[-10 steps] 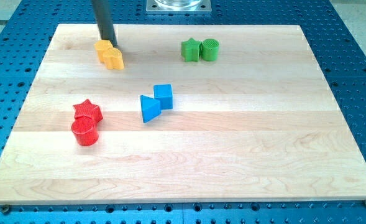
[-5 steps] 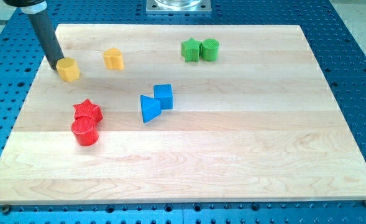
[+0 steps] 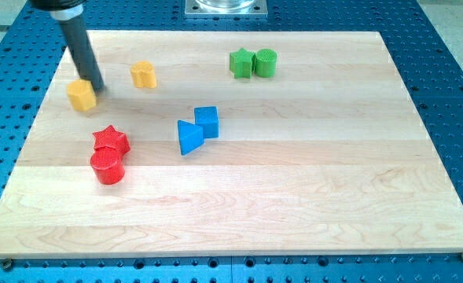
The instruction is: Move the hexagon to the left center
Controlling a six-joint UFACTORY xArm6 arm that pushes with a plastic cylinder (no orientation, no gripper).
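Note:
The yellow hexagon (image 3: 81, 95) lies on the wooden board (image 3: 294, 196) near its left edge, in the upper part. My tip (image 3: 97, 87) stands just to the right of it and a little above, touching or nearly touching its upper right side. The rod leans up toward the view's top left. A second yellow block (image 3: 143, 75), its shape hard to make out, lies apart to the right of my tip.
A red star (image 3: 110, 140) and a red cylinder (image 3: 108, 167) sit together below the hexagon. A blue triangle (image 3: 189, 137) and a blue cube (image 3: 207, 121) sit mid-board. A green star (image 3: 240, 63) and a green cylinder (image 3: 266, 63) sit at the top.
The hexagon was pushed left, away from the other yellow block, then slightly down. My tip went from the hexagon's upper left side to its upper right side.

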